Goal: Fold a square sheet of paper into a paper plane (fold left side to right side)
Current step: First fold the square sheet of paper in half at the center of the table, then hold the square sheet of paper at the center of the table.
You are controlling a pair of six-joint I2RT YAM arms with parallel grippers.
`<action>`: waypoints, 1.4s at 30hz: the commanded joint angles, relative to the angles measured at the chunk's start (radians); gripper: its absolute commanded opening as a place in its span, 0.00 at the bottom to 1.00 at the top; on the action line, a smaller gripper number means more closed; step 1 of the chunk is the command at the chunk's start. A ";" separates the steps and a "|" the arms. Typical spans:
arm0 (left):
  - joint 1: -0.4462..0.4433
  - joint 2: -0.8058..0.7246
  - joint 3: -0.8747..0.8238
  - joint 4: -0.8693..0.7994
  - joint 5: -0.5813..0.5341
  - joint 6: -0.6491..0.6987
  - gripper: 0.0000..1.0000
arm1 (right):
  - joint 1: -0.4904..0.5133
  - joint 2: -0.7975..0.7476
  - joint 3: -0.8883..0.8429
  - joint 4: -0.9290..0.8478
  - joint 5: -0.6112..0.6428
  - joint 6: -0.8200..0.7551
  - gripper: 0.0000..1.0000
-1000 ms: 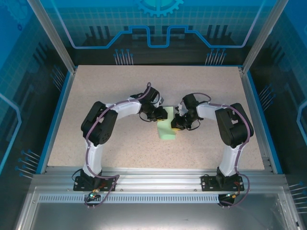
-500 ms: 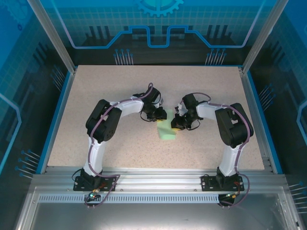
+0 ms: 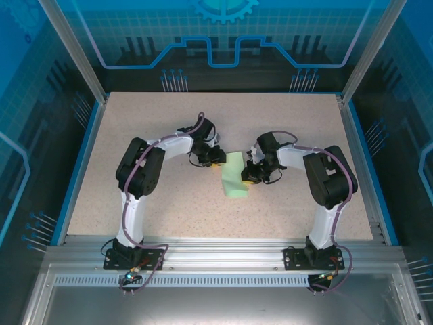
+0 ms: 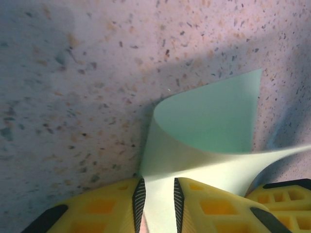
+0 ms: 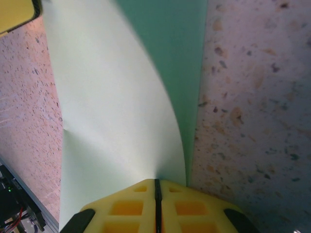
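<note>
Near the middle of the table, the square sheet of paper lies between the two tools, bowed rather than flat. Compared with half a second earlier, the left tool has been drawn a little to the left, away from the sheet's far left corner, so that more of the pale green surface is exposed from above. In the left wrist view its jaws are held apart, with the curled edge of the sheet passing loosely through the gap; the tool is judged released. The right tool is clenched on the sheet's right edge, its jaws meeting on the paper in the right wrist view. No crease is yet visible: the left-to-right fold is judged begun but not pressed down, and the freed flap may spring back.
</note>
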 commanded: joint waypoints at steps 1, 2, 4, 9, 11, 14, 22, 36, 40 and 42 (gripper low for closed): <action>0.032 -0.064 -0.026 -0.026 -0.050 0.026 0.29 | 0.005 0.054 -0.029 -0.082 0.134 -0.008 0.09; 0.032 -0.092 -0.047 -0.014 -0.047 0.021 0.30 | 0.007 0.053 -0.028 -0.081 0.132 -0.005 0.09; 0.030 -0.141 -0.086 0.005 -0.044 0.010 0.30 | 0.008 0.053 -0.027 -0.081 0.134 -0.006 0.09; -0.008 -0.222 -0.170 0.055 -0.011 -0.008 0.30 | 0.010 0.055 -0.026 -0.083 0.136 -0.005 0.09; -0.043 -0.228 -0.186 0.073 0.003 -0.011 0.30 | 0.010 0.054 -0.026 -0.083 0.137 -0.005 0.09; -0.081 -0.209 -0.187 0.099 0.011 -0.034 0.30 | 0.012 0.053 -0.025 -0.082 0.137 -0.004 0.09; -0.118 -0.077 -0.121 0.102 -0.004 -0.061 0.30 | 0.016 0.051 -0.024 -0.078 0.133 -0.002 0.09; -0.137 -0.034 -0.154 0.082 -0.049 -0.048 0.30 | -0.024 -0.104 0.014 -0.043 0.017 0.013 0.08; -0.140 -0.033 -0.155 0.075 -0.058 -0.046 0.30 | -0.034 -0.072 0.065 -0.015 -0.024 0.033 0.05; -0.141 -0.034 -0.154 0.076 -0.058 -0.046 0.30 | -0.033 -0.037 0.095 -0.001 -0.029 0.046 0.05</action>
